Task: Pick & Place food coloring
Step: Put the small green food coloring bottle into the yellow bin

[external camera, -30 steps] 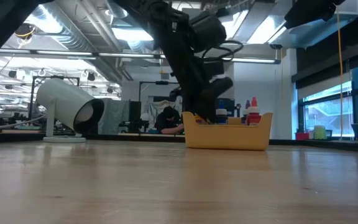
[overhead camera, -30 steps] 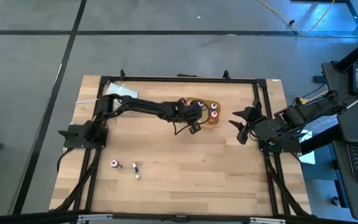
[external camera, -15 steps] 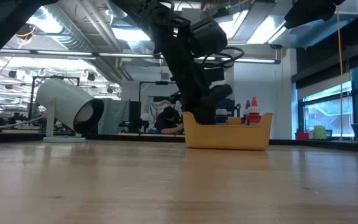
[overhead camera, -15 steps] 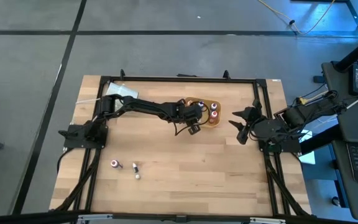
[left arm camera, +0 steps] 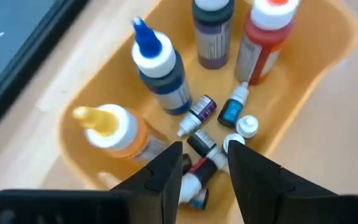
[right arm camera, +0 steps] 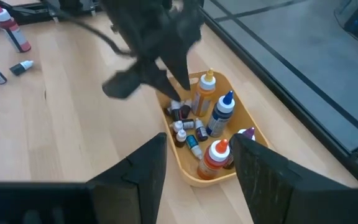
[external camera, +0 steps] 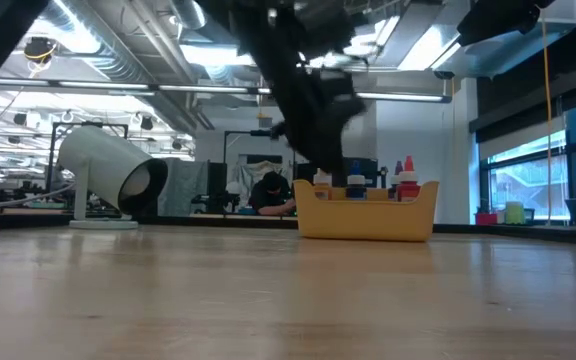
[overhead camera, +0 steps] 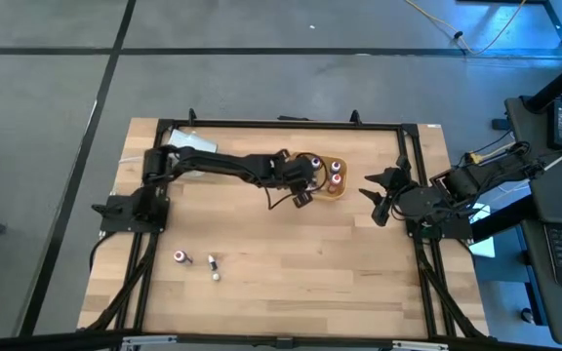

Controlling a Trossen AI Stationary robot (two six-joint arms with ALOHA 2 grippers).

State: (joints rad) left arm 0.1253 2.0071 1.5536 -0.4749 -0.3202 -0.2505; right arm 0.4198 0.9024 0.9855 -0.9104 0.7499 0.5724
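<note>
Left gripper (left arm camera: 205, 163) has risen above tray (left arm camera: 328, 56), jaws now parted.

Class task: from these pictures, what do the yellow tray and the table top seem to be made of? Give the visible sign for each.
Yellow tray: likely moulded plastic, smooth with a slight sheen, rounded corners, uniform colour.
Table top: apparently wood, pale and matt, with plank seams and grain lines; possibly a laminate.

Most food coloring bottles (left arm camera: 194, 134) sit in the tray: four tall ones stand upright with yellow, blue, purple and red tips, small vials lie between them. Three more bottles (overhead camera: 195, 261) lie on the table, close together.
</note>
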